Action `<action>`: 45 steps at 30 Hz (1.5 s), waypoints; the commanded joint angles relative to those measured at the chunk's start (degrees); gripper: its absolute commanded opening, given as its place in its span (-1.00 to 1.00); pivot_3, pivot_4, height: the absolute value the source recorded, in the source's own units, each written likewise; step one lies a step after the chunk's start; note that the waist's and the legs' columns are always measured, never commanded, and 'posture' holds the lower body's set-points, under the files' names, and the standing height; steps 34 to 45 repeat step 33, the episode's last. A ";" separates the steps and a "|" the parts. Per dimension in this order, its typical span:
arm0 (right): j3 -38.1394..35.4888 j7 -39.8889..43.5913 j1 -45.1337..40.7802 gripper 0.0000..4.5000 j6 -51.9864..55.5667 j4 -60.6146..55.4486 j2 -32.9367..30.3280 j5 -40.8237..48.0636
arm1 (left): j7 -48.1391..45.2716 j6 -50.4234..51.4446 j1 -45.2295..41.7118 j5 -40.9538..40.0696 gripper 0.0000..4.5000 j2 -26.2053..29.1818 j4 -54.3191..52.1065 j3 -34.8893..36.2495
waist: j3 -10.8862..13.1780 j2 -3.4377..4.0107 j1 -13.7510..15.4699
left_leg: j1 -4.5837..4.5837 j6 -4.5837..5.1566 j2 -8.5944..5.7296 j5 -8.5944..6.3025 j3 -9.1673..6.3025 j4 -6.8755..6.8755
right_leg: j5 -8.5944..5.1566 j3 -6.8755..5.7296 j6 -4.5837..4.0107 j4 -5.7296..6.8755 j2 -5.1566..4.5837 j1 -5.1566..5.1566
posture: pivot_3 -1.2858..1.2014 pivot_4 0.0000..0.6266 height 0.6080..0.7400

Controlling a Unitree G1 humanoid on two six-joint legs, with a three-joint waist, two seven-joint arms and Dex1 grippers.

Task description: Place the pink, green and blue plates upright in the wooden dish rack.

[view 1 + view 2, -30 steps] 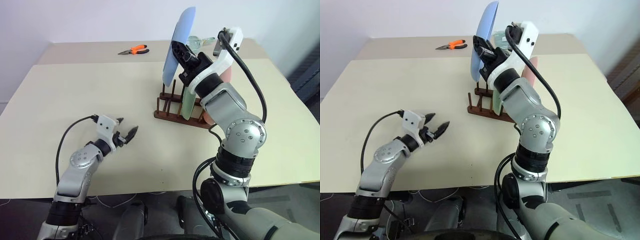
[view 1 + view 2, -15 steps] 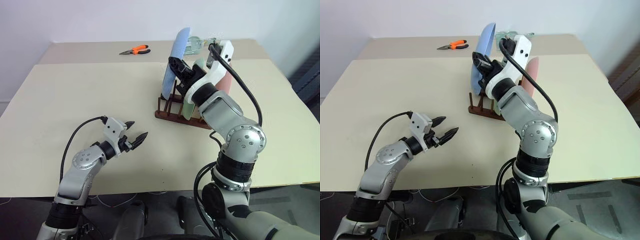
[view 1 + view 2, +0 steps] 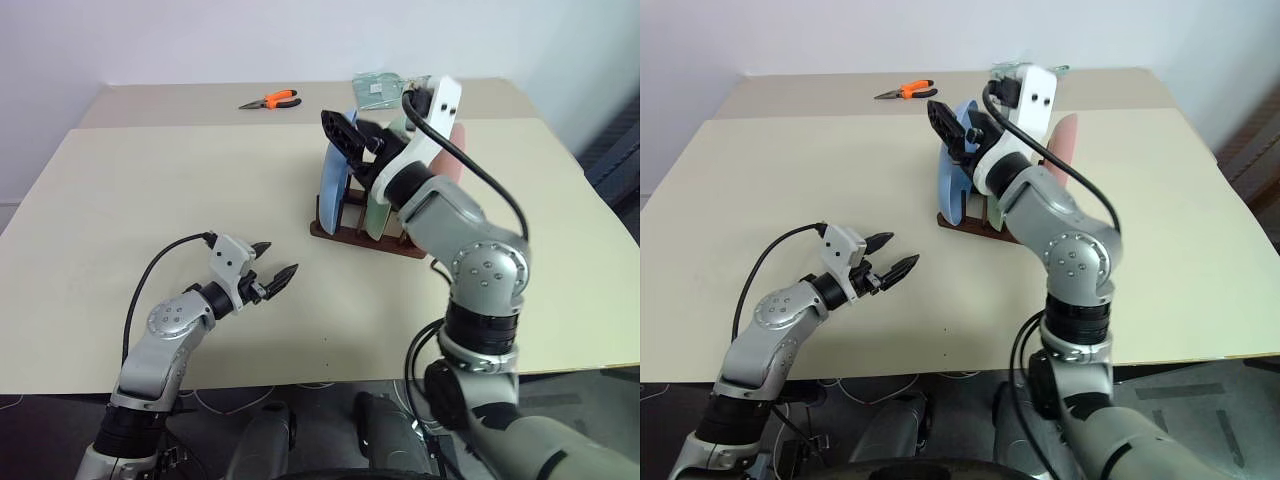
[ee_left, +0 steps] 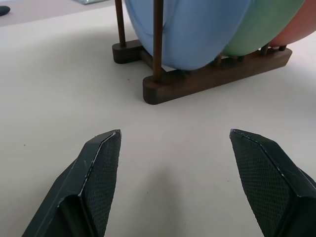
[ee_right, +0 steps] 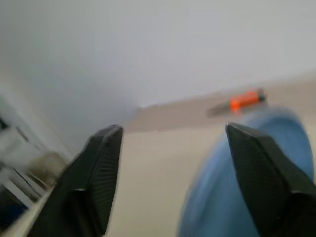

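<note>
The beige table (image 3: 150,190) carries the wooden dish rack (image 3: 345,232); blue plate (image 3: 331,188), green plate (image 3: 378,205) and pink plate (image 3: 455,160) stand upright in it; right gripper (image 3: 352,133) spread, empty, above them; left gripper (image 3: 273,259) wide, empty; orange pliers (image 3: 270,99) behind; no readable writing.

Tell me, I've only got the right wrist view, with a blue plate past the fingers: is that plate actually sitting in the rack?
Observer: Yes. The blue plate stands upright between the pegs of the wooden dish rack.
Operator: Are the other two in?
Observer: The green plate stands right behind it, then the pink plate.
Operator: Where's the left arm?
Observer: The left gripper hovers open over the table, apart from the rack.
</note>
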 commanded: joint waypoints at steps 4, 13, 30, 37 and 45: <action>-0.08 18.27 -1.93 0.51 -10.94 -5.05 -16.05 -7.48 | 0.18 -0.77 -1.27 0.87 0.61 -0.64 -1.05 -0.38 | -0.01 -0.04 0.30 | -0.01 0.01 0.00 0.00 0.00 0.04 | -0.01 -0.02 0.02 -0.08 0.00 0.09 | 0.03 -0.52 1.00; -28.01 39.95 29.46 0.51 -15.44 3.16 -38.73 -7.24 | 0.60 -6.13 -3.55 3.09 0.61 2.71 8.09 6.13 | -0.05 -0.13 1.77 | 0.04 0.28 -0.04 -0.16 0.07 0.13 | -0.22 -0.09 0.02 -0.41 -0.13 0.49 | 0.03 -0.52 1.00; -19.77 43.48 42.79 0.51 -32.57 19.35 -34.51 -21.82 | -0.75 -10.76 -0.92 5.34 0.61 5.54 11.41 7.46 | -0.05 0.06 1.36 | 0.13 0.29 -0.04 -0.18 0.27 0.23 | -0.24 0.01 0.07 -0.37 -0.24 0.51 | 0.03 -0.52 1.00; -18.36 43.28 40.28 0.51 -34.47 22.69 -34.40 -23.03 | -0.11 -10.64 -0.85 5.09 0.61 5.08 11.37 8.09 | -0.04 0.06 1.56 | 0.12 0.29 -0.04 -0.18 0.27 0.28 | -0.29 0.01 0.13 -0.37 -0.24 0.52 | 0.03 -0.52 1.00; -18.36 43.28 40.28 0.51 -34.47 22.69 -34.40 -23.03 | -0.11 -10.64 -0.85 5.09 0.61 5.08 11.37 8.09 | -0.04 0.06 1.56 | 0.12 0.29 -0.04 -0.18 0.27 0.28 | -0.29 0.01 0.13 -0.37 -0.24 0.52 | 0.03 -0.52 1.00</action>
